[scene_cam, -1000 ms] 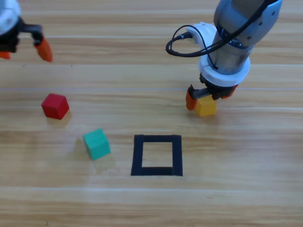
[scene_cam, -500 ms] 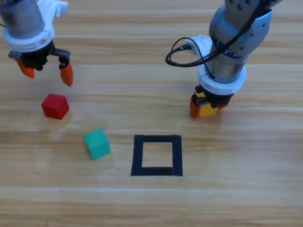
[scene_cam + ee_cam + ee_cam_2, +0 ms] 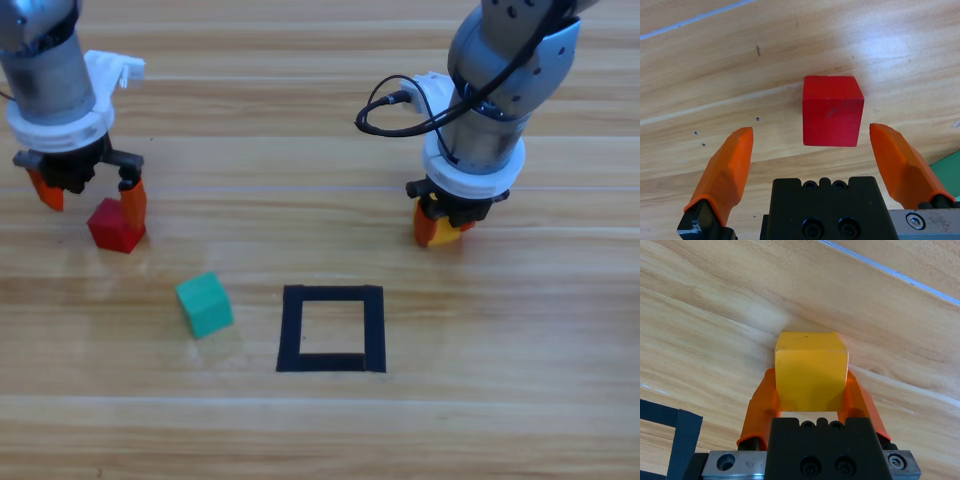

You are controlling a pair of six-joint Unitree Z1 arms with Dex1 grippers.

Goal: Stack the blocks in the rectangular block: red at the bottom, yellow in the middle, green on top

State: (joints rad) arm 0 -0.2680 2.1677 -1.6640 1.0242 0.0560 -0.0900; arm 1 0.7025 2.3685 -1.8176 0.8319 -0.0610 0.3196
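Observation:
The red cube (image 3: 115, 225) (image 3: 832, 110) rests on the table at the left. My left gripper (image 3: 88, 196) (image 3: 812, 160) hangs open just over it, one jaw on each side, not touching. At the right, my right gripper (image 3: 440, 225) (image 3: 810, 392) is shut on the yellow cube (image 3: 446, 232) (image 3: 811, 374). The green cube (image 3: 205, 304) lies loose left of the rectangular block (image 3: 332, 328), a black tape square that holds nothing. A corner of the green cube (image 3: 946, 165) shows at the left wrist view's right edge.
A black cable (image 3: 400, 110) loops off the right wrist. Bare wood lies between the two arms and along the table's front. A strip of the tape square (image 3: 670, 432) shows at the lower left of the right wrist view.
My left arm came in from the upper left and dropped over the red cube, jaws open. The right gripper closed on the yellow cube and shifted slightly right with it.

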